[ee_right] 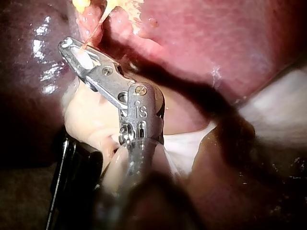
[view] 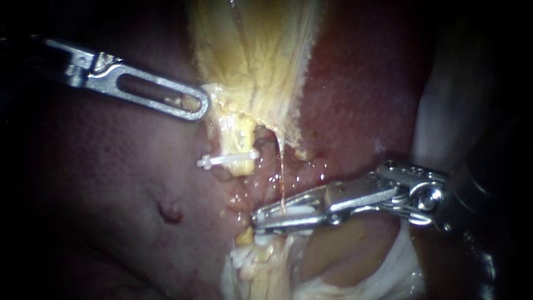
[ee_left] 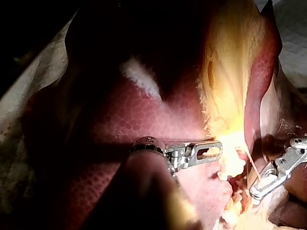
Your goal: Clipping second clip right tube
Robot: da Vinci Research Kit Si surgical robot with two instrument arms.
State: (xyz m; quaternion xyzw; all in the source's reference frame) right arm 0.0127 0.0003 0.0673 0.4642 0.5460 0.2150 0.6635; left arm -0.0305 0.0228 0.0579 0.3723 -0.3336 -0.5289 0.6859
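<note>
Dark red liver (view: 111, 183) behind, yellow gallbladder (view: 261, 55) far centre, right tube (view: 282, 172) a thin pale strand dropping nearward into right instrument (view: 261, 218), jaws clamped on white clip (view: 297, 211), left instrument (view: 197, 105) at gallbladder's edge, grip unclear

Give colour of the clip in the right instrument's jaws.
White; loaded clip shows best in endoscope view.

no label, brand, number or sign reads clearly anywhere; the only lettering is a small stamped mark (ee_right: 140, 111) on the right instrument (ee_right: 72, 51), behind its jaws.
</note>
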